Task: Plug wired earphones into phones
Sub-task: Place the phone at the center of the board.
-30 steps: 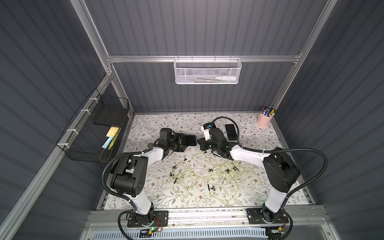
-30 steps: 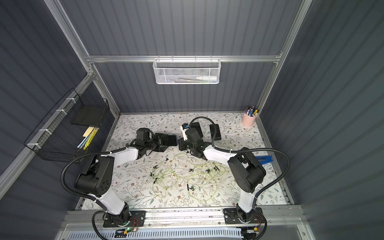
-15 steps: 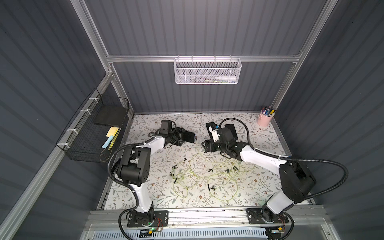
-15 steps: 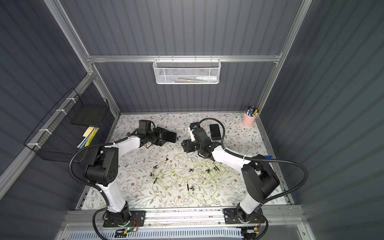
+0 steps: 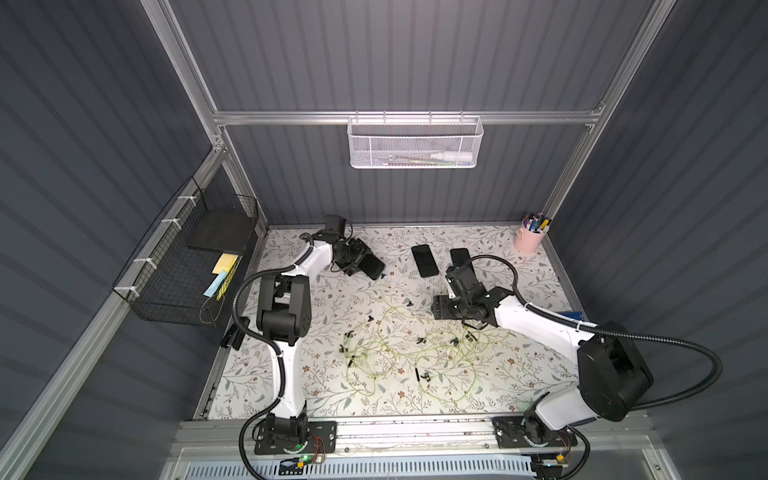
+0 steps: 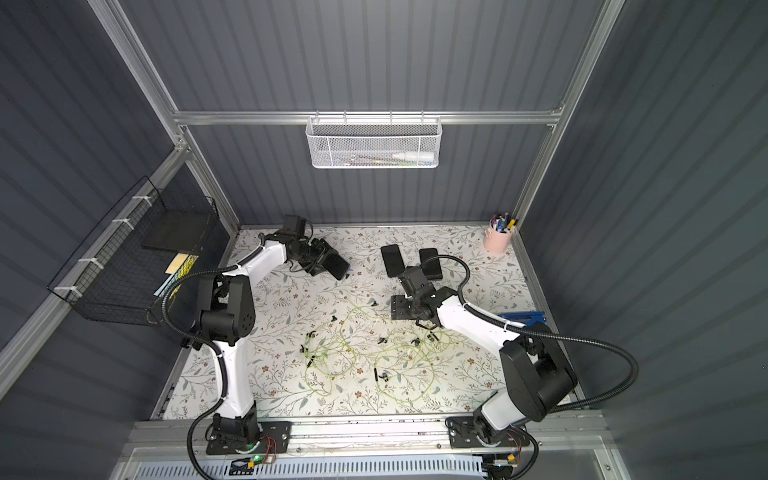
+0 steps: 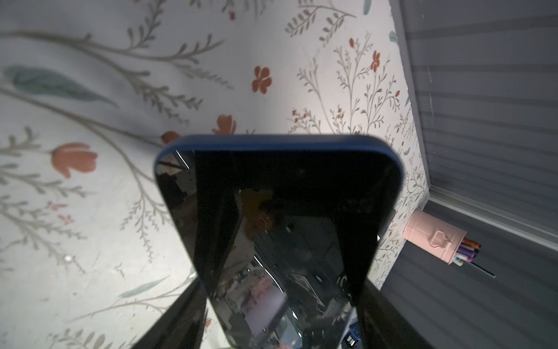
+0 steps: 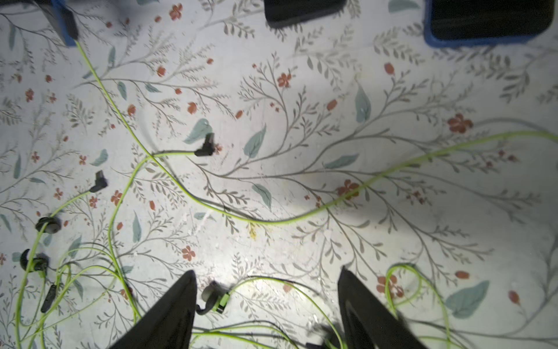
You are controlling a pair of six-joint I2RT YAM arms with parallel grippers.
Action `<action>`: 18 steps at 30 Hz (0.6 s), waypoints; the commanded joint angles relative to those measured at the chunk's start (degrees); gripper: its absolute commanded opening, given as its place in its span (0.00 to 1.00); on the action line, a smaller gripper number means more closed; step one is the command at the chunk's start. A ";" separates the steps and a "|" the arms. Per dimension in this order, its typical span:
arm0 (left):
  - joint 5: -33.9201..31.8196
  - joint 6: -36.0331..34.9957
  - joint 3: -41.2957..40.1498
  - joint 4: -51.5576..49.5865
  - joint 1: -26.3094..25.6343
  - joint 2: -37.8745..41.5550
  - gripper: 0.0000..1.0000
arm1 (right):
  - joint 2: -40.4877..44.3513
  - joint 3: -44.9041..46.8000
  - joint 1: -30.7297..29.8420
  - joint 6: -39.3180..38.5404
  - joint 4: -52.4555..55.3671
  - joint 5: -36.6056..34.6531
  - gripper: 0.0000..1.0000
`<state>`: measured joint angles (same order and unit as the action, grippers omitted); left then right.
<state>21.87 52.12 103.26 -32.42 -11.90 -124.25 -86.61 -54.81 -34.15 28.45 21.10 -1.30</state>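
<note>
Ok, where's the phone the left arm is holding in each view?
Both top views: held phone far-left on the mat.
Left wrist: held phone fills the centre, blue rim.
Right wrist: held phone cropped at a corner, green cord entering it.
Shared landmark: pink pen cup, absent from right wrist.

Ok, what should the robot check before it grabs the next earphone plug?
1. Left gripper grips the blue-rimmed phone: ok.
2. Green cord fully pushed into that phone: cannot tell.
3. Right gripper open and empty: ok.
4. Loose angled plug lying free nearby: ok.
5. Black phone and the flat-lying blue-cased phone have cords: not ok.
</note>
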 commanded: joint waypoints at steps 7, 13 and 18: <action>-2.57 -21.53 17.63 -21.60 0.45 -9.17 0.15 | 0.65 0.93 0.19 1.80 1.49 -0.68 0.74; -6.67 -28.18 19.50 -27.63 0.48 -11.60 0.18 | 0.69 1.27 0.18 1.87 1.54 -1.12 0.73; -9.50 -30.37 18.50 -28.52 0.46 -12.41 0.29 | 1.18 1.59 0.21 2.21 1.74 -1.49 0.73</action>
<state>14.06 25.63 120.51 -57.76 -11.90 -136.35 -86.61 -53.87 -34.15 29.89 21.91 -1.72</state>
